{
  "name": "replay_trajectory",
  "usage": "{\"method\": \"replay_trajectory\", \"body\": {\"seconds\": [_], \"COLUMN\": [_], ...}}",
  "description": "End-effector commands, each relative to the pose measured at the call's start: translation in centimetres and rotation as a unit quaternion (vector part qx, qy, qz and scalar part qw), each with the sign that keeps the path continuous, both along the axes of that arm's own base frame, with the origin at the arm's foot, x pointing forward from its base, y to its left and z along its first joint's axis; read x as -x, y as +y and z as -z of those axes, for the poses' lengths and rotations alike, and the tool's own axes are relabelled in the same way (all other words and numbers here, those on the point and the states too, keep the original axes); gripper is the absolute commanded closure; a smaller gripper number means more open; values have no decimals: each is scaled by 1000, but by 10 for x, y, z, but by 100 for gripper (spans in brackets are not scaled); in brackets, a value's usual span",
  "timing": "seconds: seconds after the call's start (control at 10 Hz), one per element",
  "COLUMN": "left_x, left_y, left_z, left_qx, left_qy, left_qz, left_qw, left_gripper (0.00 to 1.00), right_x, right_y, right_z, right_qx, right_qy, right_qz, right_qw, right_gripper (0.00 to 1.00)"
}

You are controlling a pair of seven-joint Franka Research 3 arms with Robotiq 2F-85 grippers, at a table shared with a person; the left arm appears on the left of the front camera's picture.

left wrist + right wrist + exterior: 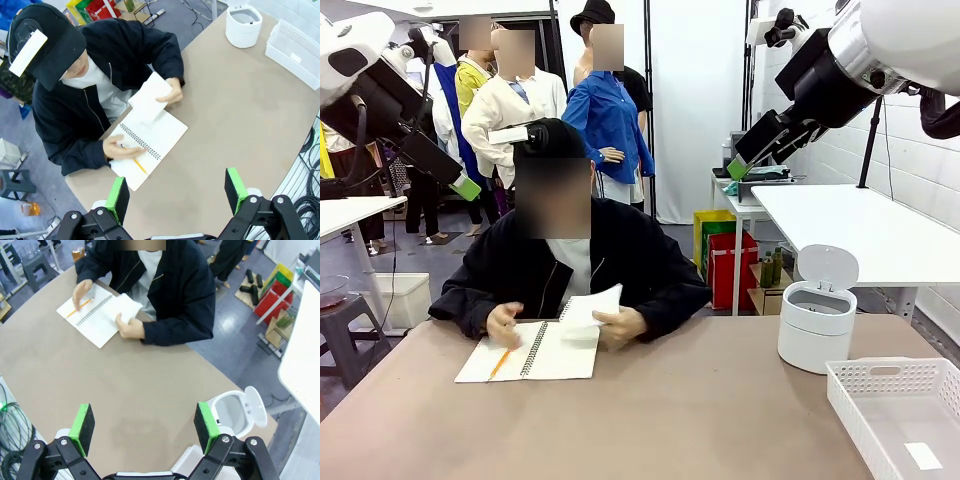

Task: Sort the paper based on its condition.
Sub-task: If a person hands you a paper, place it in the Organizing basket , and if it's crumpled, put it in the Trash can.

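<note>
Sorting yet to start: at the desk's [670, 420] far edge a person leans over a spiral notebook [545, 352], one hand [503, 322] raised above the open page near a pencil [500, 363], the other hand [620, 327] lifting a smooth white sheet [592, 305] clear of the binding. Whether that sheet is already torn free cannot be told. It is the paper in play, and it is in the person's grasp, well apart from both arms. The left gripper [176, 192] hangs high over the near left of the desk, jaws wide and holding nothing. The right gripper [144, 421] hovers above the right side, equally wide and bare. By the right edge a white bin [817, 340] stands with its lid up, and a white basket [850, 400] sits at the near right corner. By the look of it no paper has been sorted, so crumpling or handing over, picking up and dropping off all remain.
</note>
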State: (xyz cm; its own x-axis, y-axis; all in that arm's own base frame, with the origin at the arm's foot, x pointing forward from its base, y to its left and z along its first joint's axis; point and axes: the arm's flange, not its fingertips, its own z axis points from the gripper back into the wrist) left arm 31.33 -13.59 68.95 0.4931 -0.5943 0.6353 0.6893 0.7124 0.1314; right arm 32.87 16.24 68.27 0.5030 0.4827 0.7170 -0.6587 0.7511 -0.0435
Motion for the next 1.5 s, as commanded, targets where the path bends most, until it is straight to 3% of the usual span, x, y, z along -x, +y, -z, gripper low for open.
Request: {"method": "replay_trajectory", "body": {"seconds": [0.0, 1.4], "left_x": [0, 0], "left_y": [1, 1], "left_z": [0, 0], "left_qx": [0, 0], "left_qy": [2, 2], "left_qz": [0, 0], "left_qw": [1000, 1000], "left_gripper": [0, 0], "right_x": [0, 0], "right_y": [0, 0], "right_z": [0, 0], "right_qx": [0, 0], "right_qy": [0, 0], "right_qz": [0, 0], "right_qw": [1000, 1000], "right_gripper": [0, 0]}}
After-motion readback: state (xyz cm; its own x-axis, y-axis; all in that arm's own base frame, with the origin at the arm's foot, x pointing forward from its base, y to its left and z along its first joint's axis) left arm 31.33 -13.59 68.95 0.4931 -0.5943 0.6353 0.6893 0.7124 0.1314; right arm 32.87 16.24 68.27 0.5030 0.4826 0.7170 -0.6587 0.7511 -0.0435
